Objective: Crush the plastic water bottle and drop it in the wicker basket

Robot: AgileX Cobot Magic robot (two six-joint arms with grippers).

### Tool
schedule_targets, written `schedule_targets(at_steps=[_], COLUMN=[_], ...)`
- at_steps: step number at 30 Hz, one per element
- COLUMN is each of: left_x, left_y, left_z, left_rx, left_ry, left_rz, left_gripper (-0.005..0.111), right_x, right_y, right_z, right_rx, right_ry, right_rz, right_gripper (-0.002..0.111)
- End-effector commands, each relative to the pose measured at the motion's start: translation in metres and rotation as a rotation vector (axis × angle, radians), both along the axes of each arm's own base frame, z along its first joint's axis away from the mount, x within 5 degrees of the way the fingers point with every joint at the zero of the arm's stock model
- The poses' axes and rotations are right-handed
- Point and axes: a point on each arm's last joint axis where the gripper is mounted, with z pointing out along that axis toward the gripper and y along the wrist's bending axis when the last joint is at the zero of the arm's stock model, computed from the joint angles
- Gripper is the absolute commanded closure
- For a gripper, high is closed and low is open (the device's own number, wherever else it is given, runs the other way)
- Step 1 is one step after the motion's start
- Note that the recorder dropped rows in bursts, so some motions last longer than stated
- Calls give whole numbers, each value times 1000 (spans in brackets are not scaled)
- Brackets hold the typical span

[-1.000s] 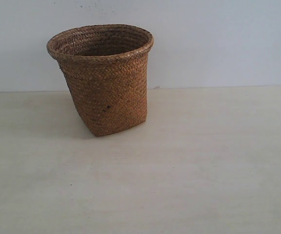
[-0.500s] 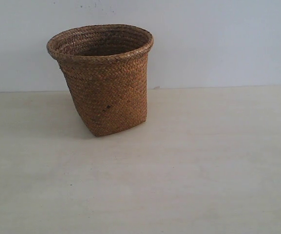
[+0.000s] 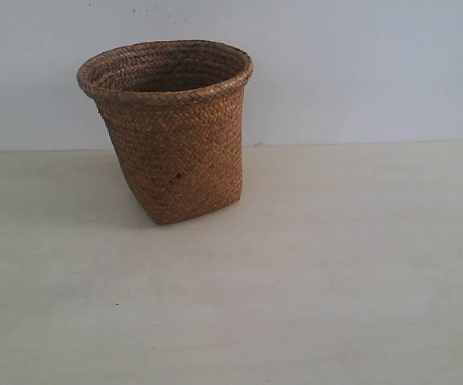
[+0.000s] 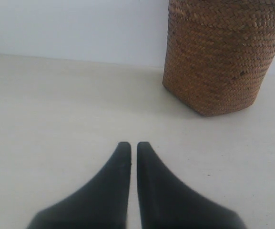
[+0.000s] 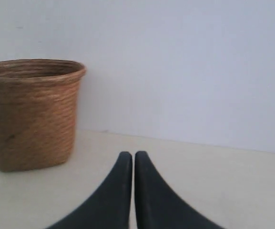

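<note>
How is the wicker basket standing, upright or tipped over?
Upright: the wicker basket rests on its base on the table, rim facing up.

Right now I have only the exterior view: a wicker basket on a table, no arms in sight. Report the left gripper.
Observer: The left gripper is shut, with nothing between its fingers, above the table.
Operator: Now give me the right one.
Observer: The right gripper is shut and empty too.
Operator: Find the plastic water bottle.
Observer: Neither wrist view shows it. Each shows only the wicker basket, standing upright beyond the fingertips.
</note>
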Motion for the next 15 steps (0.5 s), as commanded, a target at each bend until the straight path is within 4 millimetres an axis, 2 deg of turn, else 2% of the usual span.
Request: schedule_targets(at_steps=[1,5,15], left_x=[0,0,0], left_y=[0,0,0], left_z=[0,0,0], left_rx=[-21,-21,-21], left_ry=[-11,-11,-13], left_rz=[6,6,5], left_gripper=[103,103,103], right_x=[1,8,21], right_y=[-8,-11,-7], right_z=[-2,-22,-78], right_rx=[-4,-9,22], right_ry=[-15,13,49], right_rz=[-198,-285,-247], right_gripper=[108,108,108])
